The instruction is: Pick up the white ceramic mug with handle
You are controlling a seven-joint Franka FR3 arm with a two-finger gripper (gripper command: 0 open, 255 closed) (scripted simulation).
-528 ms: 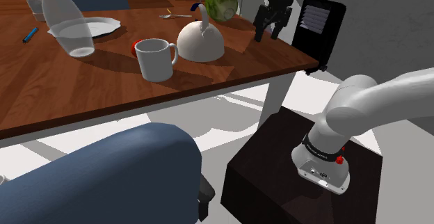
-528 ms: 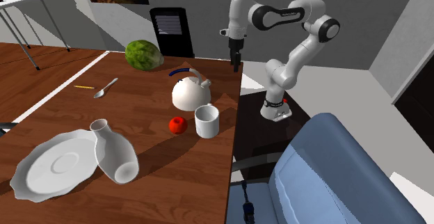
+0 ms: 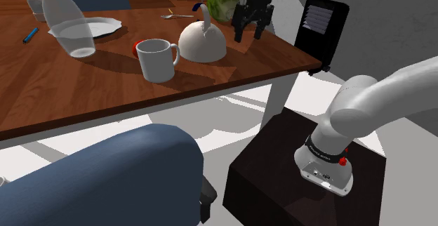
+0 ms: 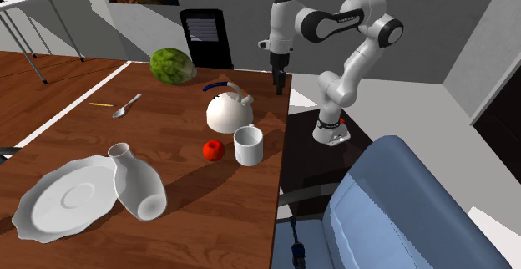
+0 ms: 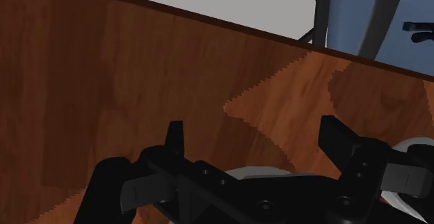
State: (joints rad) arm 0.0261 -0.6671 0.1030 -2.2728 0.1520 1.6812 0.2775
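Observation:
The white mug (image 3: 158,60) with its handle stands upright near the front edge of the wooden table (image 3: 63,91); in the second exterior view the mug (image 4: 249,145) is by the table's right edge. My black gripper (image 3: 249,35) hangs open above the table's far corner, past the white kettle (image 3: 202,43) and well away from the mug. From across the table the gripper (image 4: 278,83) points down next to the kettle (image 4: 227,113). In the wrist view the fingers (image 5: 175,138) stand wide apart over bare wood, the gripper (image 5: 254,136) empty.
A red apple (image 4: 213,149) sits right beside the mug. A green melon (image 3: 222,2), an upright vase (image 4: 138,188), a plate (image 4: 63,196) and a spoon (image 4: 127,106) share the table. A black box (image 3: 319,24) stands behind the corner; a blue chair (image 3: 105,182) is in front.
The gripper has moved toward the shoulder view's left, from beyond the table's corner to over the tabletop near the kettle. Its fingers stay open. Nothing on the table moved.

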